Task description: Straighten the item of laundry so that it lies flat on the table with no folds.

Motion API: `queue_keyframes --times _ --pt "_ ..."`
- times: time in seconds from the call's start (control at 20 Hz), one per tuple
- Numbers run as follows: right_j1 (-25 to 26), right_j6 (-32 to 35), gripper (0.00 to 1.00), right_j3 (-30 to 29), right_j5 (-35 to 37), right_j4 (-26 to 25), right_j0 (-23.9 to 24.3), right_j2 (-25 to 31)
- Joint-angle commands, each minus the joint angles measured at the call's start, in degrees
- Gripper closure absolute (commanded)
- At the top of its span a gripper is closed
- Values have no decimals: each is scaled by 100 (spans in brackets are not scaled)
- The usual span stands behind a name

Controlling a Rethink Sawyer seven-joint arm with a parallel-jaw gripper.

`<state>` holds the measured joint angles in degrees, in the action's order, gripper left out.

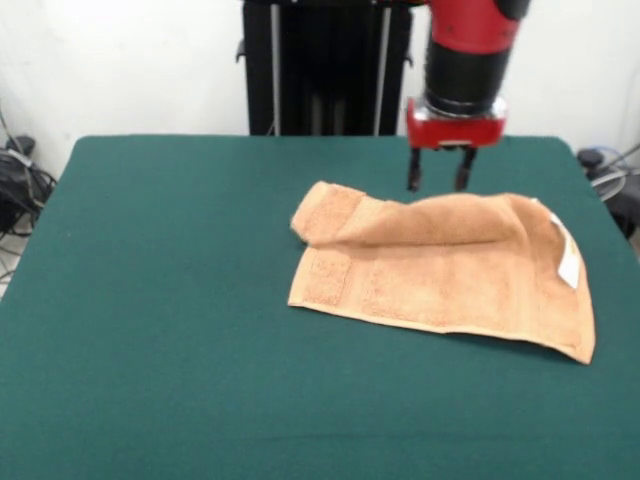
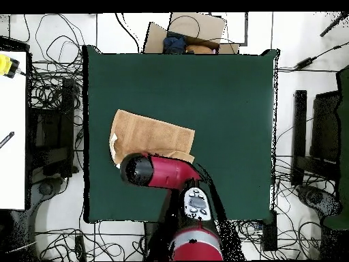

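Hovering released, the claw point(image 1: 440, 181) hangs just above the towel's point(image 1: 450, 275) folded far edge.

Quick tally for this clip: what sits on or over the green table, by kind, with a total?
Towel, orange-tan, far edge folded over: 1
White tag on the towel: 1
Robot hand, open, above the towel: 1
Table, green: 1
Total: 4

One towel, one table, one arm.
A single orange-tan terry towel point(image 1: 450, 275) with one white tag point(image 1: 568, 262) on one green table point(image 1: 160, 330); one red-and-black arm point(image 2: 167, 172), one two-fingered gripper point(image 1: 440, 180).
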<state>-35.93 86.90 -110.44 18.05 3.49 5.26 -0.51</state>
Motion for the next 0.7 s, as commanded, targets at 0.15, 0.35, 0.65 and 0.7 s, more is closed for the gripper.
queue_keyframes --times 0.15,0.35,0.65,0.7 --pt "37 615 0 -397 272 -251 570 26" --pt "173 608 0 -224 293 -289 584 30" --pt "-45 918 0 -137 601 -147 170 -185" --pt "-36 934 0 -110 607 -129 142 -185"
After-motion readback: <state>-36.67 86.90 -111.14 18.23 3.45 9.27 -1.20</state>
